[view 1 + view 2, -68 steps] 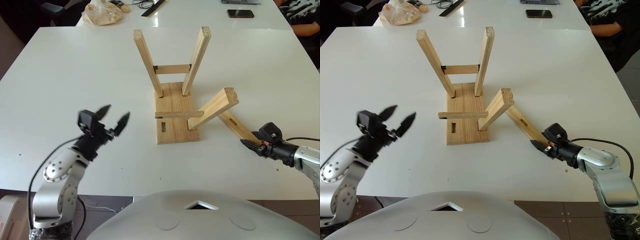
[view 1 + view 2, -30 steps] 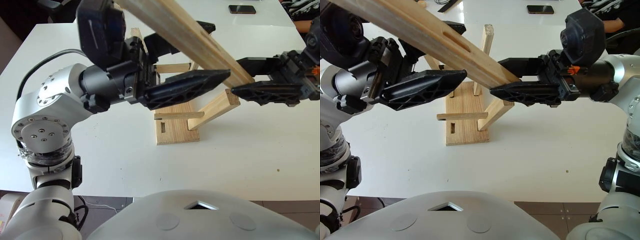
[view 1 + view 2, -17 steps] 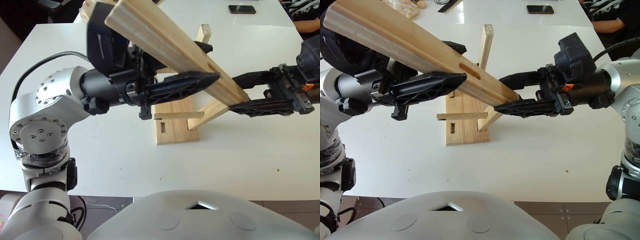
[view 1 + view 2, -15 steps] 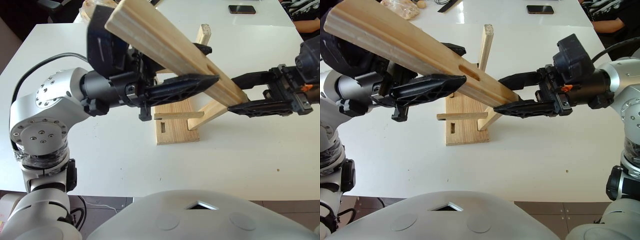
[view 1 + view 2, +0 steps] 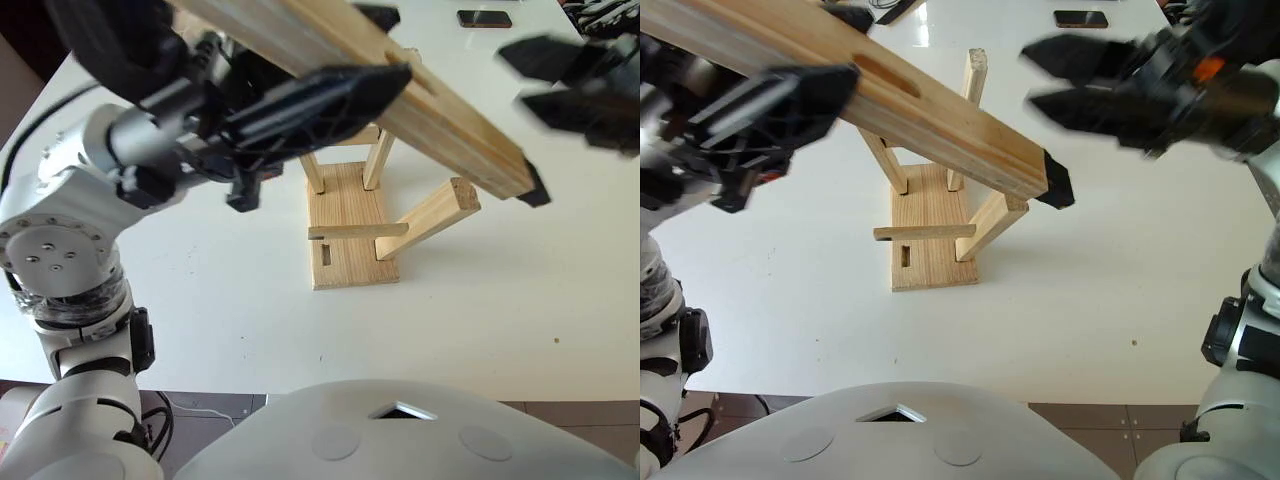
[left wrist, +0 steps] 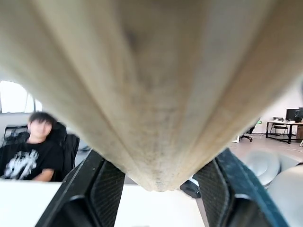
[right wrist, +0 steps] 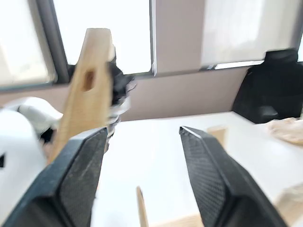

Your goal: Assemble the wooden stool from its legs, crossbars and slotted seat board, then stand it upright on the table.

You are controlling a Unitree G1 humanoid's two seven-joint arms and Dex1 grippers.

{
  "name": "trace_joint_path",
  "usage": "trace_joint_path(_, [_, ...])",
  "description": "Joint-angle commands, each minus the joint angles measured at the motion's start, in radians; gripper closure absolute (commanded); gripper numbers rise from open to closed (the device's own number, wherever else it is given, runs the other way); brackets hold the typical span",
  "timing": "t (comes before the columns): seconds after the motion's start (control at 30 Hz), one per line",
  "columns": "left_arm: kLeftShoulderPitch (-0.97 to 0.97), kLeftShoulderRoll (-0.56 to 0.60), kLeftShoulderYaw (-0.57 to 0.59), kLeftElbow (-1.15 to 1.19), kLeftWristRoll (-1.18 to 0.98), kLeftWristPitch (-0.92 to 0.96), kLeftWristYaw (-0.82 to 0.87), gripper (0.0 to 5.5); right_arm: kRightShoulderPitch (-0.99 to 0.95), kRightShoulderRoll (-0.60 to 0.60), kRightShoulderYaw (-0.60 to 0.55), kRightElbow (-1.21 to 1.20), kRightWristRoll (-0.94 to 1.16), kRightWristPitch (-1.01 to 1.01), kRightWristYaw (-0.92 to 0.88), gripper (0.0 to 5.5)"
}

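Left gripper (image 5: pixel 398 45) pinches the leg (image 5: pixel 940 115) near its slot (image 5: pixel 875 68). It looks stiff and light but prone to pivot, so steady the free end. Right gripper (image 5: pixel 1032 75) hangs spread, two o'clock of the seat board (image 5: pixel 350 270).

Bare pale wood leg (image 5: pixel 940 120); smooth white table (image 5: pixel 1090 285).

Bright, even light falls from above on the glossy white table (image 5: pixel 1120 260), where shadows are faint and soft-edged. Streaks of glare lie on the second white table (image 5: pixel 990 30) at the far side. The black right gripper (image 5: pixel 1065 75) is smeared by motion blur. In the left wrist view the long pale wooden leg (image 6: pixel 151 94) is very close and out of focus. The tall windows (image 7: pixel 102 33) glow white and washed out.
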Motion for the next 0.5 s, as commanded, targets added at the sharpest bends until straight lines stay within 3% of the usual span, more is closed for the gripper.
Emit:
trace_joint_path(0.03, [0.003,0.149,0.15,0.06,0.012,0.026,-0.047,3.44,-0.004,0.01,-0.028,0.081,-0.045,0.002,-0.047,2.71])
trace_joint_path(0.2, [0.128,0.353,0.328,0.178,0.136,0.114,-0.245,3.45,0.134,-0.026,-0.028,0.071,-0.192,-0.071,-0.004,2.71])
trace_joint_path(0.33, [0.271,0.463,0.293,0.19,0.4,0.078,-0.481,3.45,0.285,-0.062,-0.036,0.027,-0.313,-0.149,0.051,2.71])
trace_joint_path(0.5, [0.444,0.447,0.244,0.18,0.589,-0.001,-0.663,3.45,0.409,-0.067,0.043,-0.037,-0.488,-0.287,0.096,2.71])
